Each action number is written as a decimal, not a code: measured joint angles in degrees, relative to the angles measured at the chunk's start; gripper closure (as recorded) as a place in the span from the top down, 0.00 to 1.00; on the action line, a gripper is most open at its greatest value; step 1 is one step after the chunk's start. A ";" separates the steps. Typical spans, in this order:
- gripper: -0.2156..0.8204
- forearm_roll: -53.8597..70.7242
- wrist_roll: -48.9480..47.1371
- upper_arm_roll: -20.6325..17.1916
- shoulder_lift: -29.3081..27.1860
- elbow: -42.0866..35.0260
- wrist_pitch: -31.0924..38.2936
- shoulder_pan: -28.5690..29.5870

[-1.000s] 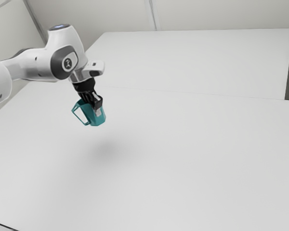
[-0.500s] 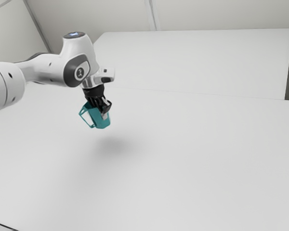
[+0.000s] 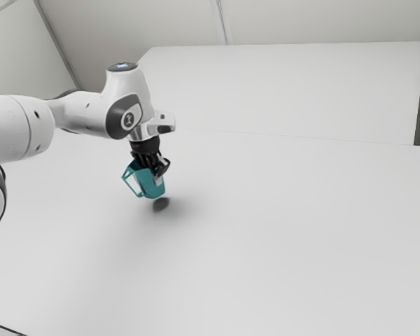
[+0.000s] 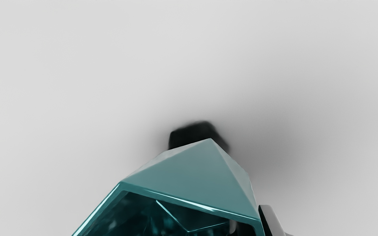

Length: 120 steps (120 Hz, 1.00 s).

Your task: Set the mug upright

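1. The teal faceted mug with an angular open handle (image 3: 148, 185) is in the air, just above the smooth white table (image 3: 287, 245). It is tilted, its mouth toward the hand and its base downward, with the handle toward the exterior view's left.
2. The black two-finger gripper (image 3: 156, 174) has hold of the mug by its side near the rim. One finger (image 4: 272, 220) lies against the outer wall. Part of the other shows inside the mouth, so the wall sits between them. The exact width of the gap I cannot tell.
3. A small dark shadow (image 3: 161, 204) lies on the table close below the base, with a softer, wider shading around it. In the wrist view, the mug covers part of this dark patch.
4. The white jointed arm (image 3: 91, 112) comes in from the exterior view's left, and its hand is above the mug.
5. Beyond the table, well apart from the mug, is a broad white flat panel (image 3: 287, 87). Behind that rises a pale grey wall (image 3: 336, 21) with a narrow upright strip (image 3: 222, 21).
6. A thin dark line (image 3: 7, 328) crosses the near corner at the exterior view's left; what it belongs to I cannot tell.
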 joint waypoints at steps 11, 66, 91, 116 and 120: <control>0.04 1.20 -0.37 0.04 0.49 0.23 0.43 -0.46; 0.04 3.45 -1.57 0.18 1.36 0.10 0.27 -0.67; 0.04 3.65 -1.87 0.24 2.36 0.14 0.22 -0.67; 0.43 3.12 -1.61 0.35 2.71 0.06 -0.02 -0.68; 0.48 3.08 -1.56 0.35 2.74 0.06 -0.03 -0.68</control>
